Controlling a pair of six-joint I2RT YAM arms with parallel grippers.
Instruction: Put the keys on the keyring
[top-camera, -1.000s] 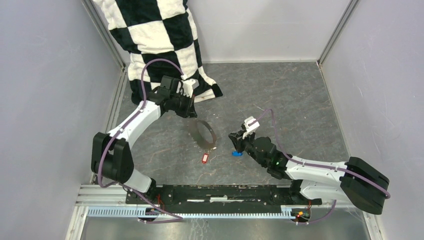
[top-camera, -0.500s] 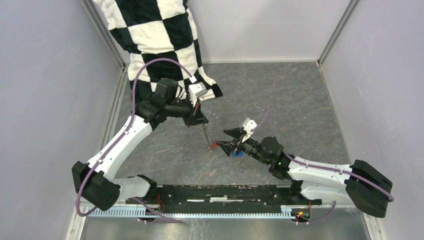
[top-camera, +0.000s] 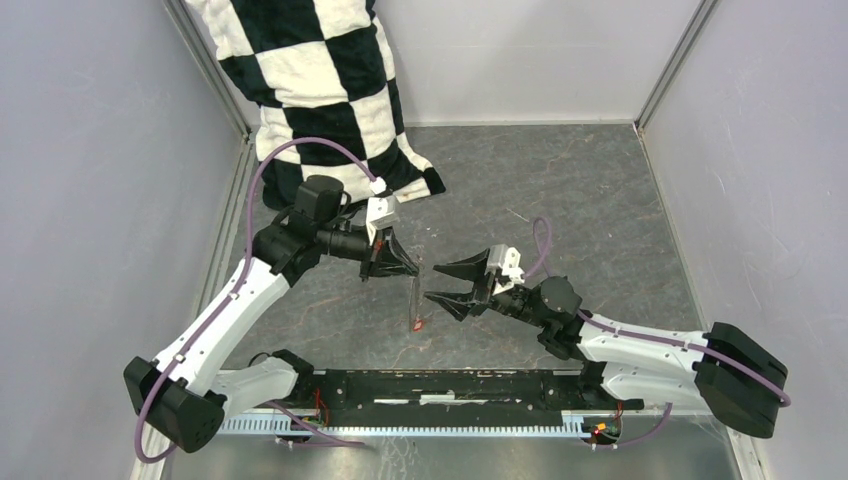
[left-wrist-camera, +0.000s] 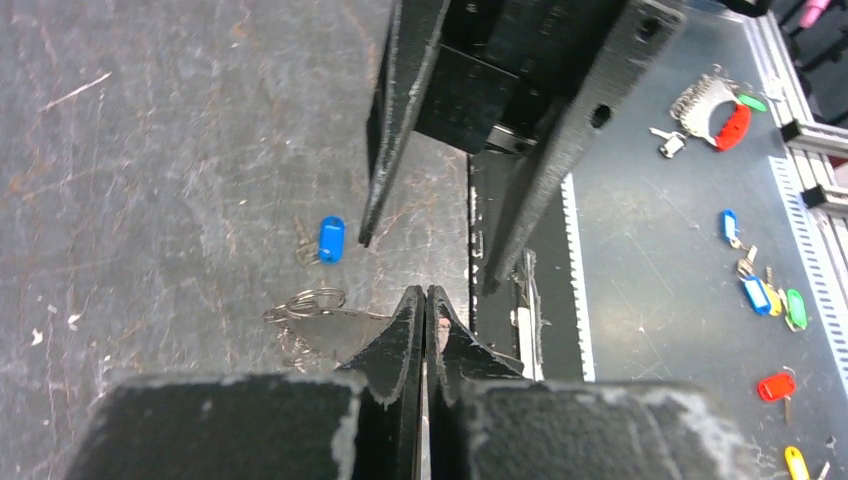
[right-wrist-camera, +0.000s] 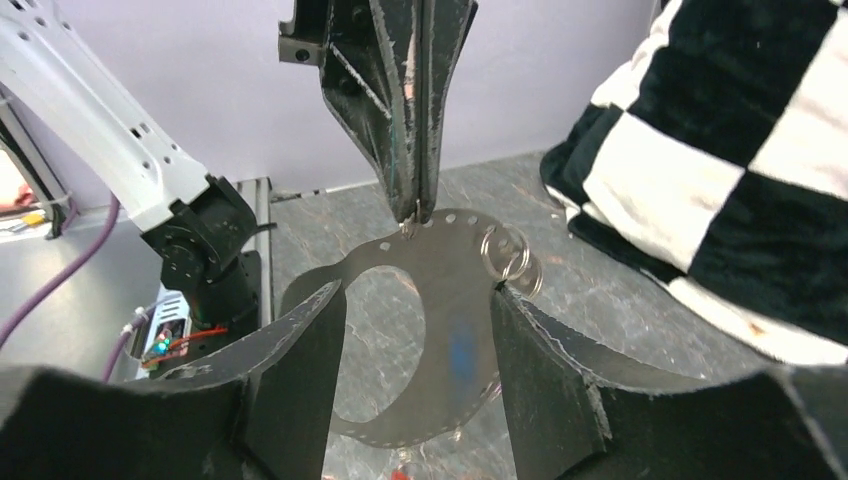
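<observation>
Item 1: left gripper (top-camera: 405, 267), pressed together, pinching the keyring (right-wrist-camera: 455, 290) by its top edge. I saw the hoop edge-on from above and broadside from the right wrist.
Item 2: right gripper (top-camera: 447, 284), spread, just beside the hoop.
Item 3: blue key (left-wrist-camera: 330, 238), on the table (top-camera: 580, 200). It showed only in my left wrist view.
Item 4: red key (top-camera: 418, 325), at the hoop's lower end.

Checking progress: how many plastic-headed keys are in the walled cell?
2: blue-headed key on the table; red-headed key hanging from the grey metal hoop. More may be hidden.
</observation>
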